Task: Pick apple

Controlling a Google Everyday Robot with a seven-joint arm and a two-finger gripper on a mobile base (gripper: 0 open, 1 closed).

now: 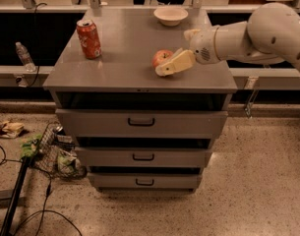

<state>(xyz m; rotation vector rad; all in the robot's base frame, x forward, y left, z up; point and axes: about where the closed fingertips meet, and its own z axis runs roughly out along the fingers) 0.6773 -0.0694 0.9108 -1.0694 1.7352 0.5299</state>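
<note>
Tool (pixel 171 64) at apple (pixel 160 57), hiding its rt side.

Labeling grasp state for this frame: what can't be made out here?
All in the camera view:
- The apple: its right side is hidden by the hand, which is open in front of that side above the cabinet top. Whether they touch cannot be told.
- The arm: cut off by the right edge.
- The drawers: contents hidden behind their fronts.

Matt plastic hand (pixel 170 66) beside glossy apple (pixel 161 57); smooth grey metal cabinet top (pixel 122 45).
</note>
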